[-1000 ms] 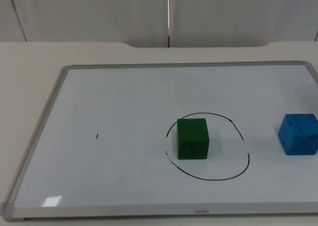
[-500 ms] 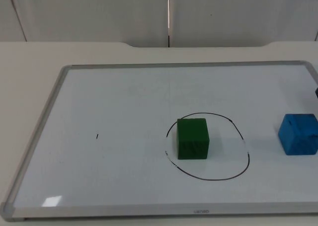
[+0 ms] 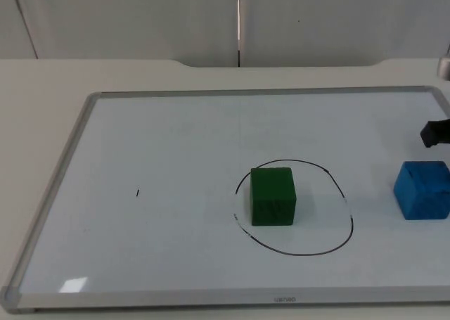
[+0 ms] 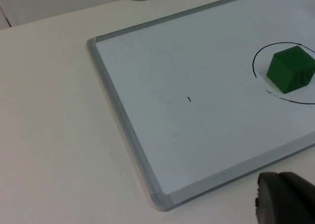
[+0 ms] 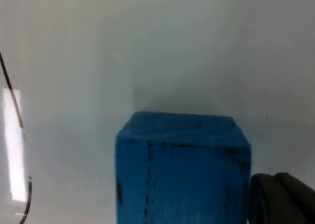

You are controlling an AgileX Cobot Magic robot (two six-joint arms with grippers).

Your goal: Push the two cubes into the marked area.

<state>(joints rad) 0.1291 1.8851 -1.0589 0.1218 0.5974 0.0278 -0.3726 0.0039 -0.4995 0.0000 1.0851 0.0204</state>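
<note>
A green cube (image 3: 272, 196) sits inside the black drawn circle (image 3: 336, 246) on the whiteboard, in the circle's left half. It also appears in the left wrist view as the green cube (image 4: 291, 69). A blue cube (image 3: 422, 190) rests on the board outside the circle, near the picture's right edge. My right gripper (image 3: 436, 132) hovers just beyond the blue cube, on its far side. The right wrist view has the blue cube (image 5: 182, 167) close up, with my right gripper (image 5: 281, 198) beside it. My left gripper (image 4: 285, 204) waits off the board's near left corner.
The whiteboard's grey frame (image 3: 70, 141) lies on the white table. A small black tick (image 3: 138, 193) marks the board's left half. The grey partition wall (image 3: 140, 17) stands behind the table.
My right gripper has come into the top view from the right edge, moving left behind the blue cube. Neither cube has moved.
</note>
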